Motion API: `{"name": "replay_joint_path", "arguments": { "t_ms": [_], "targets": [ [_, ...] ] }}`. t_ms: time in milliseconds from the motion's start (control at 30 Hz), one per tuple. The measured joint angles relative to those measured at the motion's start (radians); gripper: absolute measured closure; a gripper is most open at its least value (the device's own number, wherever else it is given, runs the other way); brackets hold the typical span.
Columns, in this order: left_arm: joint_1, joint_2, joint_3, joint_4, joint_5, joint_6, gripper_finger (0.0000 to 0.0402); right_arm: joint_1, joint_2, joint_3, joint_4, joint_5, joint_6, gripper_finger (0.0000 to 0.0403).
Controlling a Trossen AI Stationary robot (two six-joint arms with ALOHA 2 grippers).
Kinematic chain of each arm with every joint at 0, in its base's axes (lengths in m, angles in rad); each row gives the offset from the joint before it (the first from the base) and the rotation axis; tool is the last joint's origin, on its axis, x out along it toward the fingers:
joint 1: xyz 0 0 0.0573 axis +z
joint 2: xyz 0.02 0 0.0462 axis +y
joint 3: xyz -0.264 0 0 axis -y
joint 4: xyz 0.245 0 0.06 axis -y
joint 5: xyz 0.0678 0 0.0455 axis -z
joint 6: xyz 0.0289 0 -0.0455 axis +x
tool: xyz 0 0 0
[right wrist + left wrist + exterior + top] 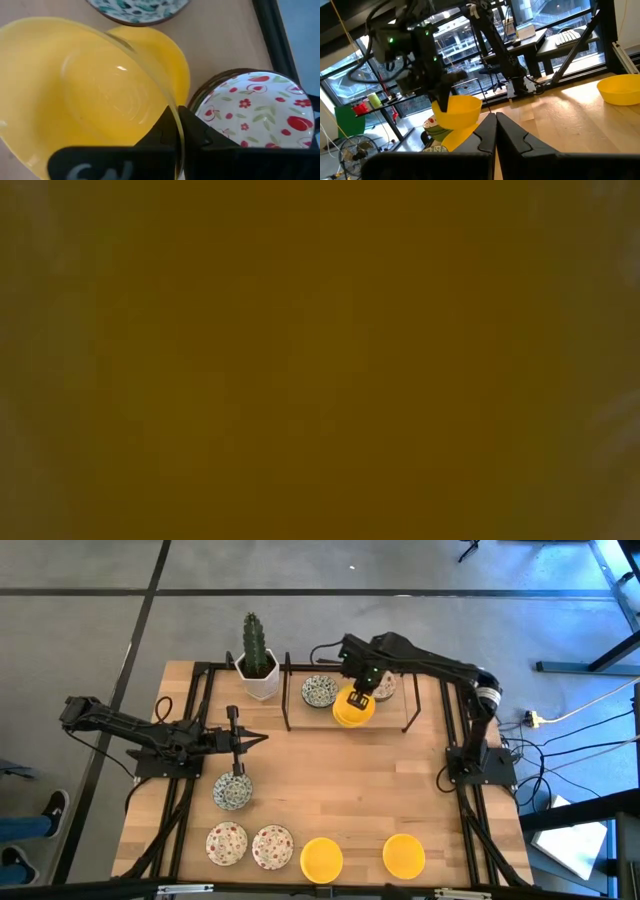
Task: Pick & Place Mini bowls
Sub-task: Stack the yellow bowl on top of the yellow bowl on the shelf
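My right gripper (358,692) is at the far side of the table, shut on a plain yellow mini bowl (353,708). That bowl hangs just over a second yellow bowl (167,55). Beside them, a blue-green patterned bowl (320,691) and a red-speckled bowl (383,687) rest on a raised wooden shelf. My left gripper (495,127) is shut and holds nothing; it hovers at the table's left, just beyond another blue-green bowl (232,790). Two red-speckled bowls (227,843) (272,846) and two yellow bowls (322,858) (403,855) sit along the near edge. A yellow-brown blur fills the low view. My right gripper pinches the yellow bowl's rim (170,107), one finger inside the bowl and one outside. The fingers come from above, pointing down. The bowl is tilted and lifted, hanging below the fingers (442,97) over the second yellow bowl.
A cactus in a white pot (258,675) stands at the far left of the table. A black frame (290,690) surrounds the far bowls. Bare wood (350,790) lies across the middle of the table. Cables and arm bases sit along both sides.
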Motion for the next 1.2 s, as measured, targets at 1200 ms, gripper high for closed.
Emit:
{"name": "replay_joint_path", "arguments": {
  "t_ms": [1200],
  "targets": [
    [0.000,0.000,0.000,0.000,0.041,-0.018,0.0394,-0.004,0.120,0.000,0.035,0.011,-0.029,0.0359]
  ]
}}
